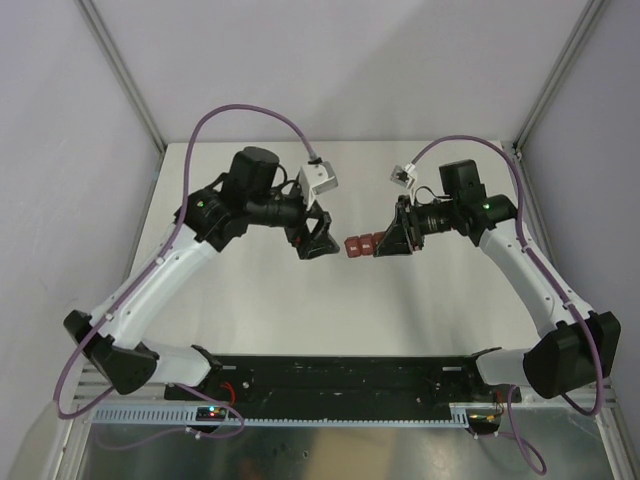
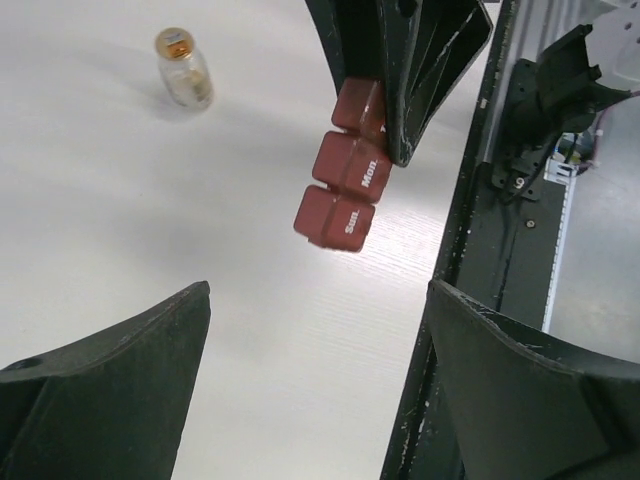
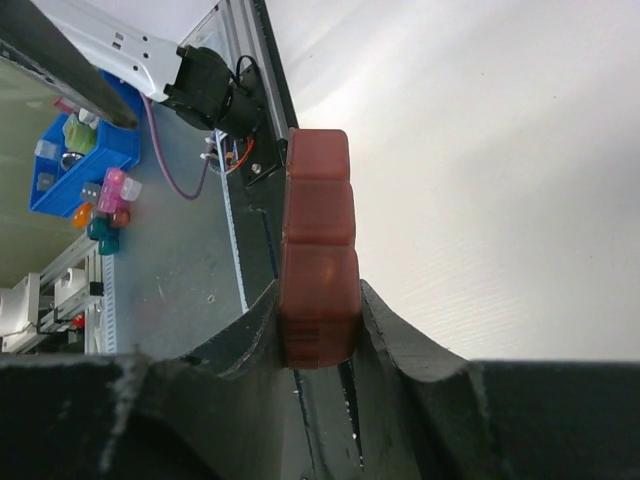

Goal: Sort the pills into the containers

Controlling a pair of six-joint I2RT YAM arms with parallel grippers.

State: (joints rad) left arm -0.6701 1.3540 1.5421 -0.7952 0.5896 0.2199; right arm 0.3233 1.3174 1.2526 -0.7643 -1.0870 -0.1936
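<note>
Clear vial (image 2: 183,68) on white table (image 2: 120,220); blue bin (image 3: 120,145) holding coloured bits, off table edge.

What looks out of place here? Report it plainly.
The red container strip is not lying flat on the table. The right fingers pinch it by one end, so the rest sticks out sideways unsupported, with its lids shut. Nothing looks spilled or damaged.

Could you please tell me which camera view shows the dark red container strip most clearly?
The left wrist view: the container strip shows its three compartments and printed day labels, one end in the right gripper. The right wrist view sees it edge-on between its fingers; the top view shows only a small red shape.
</note>
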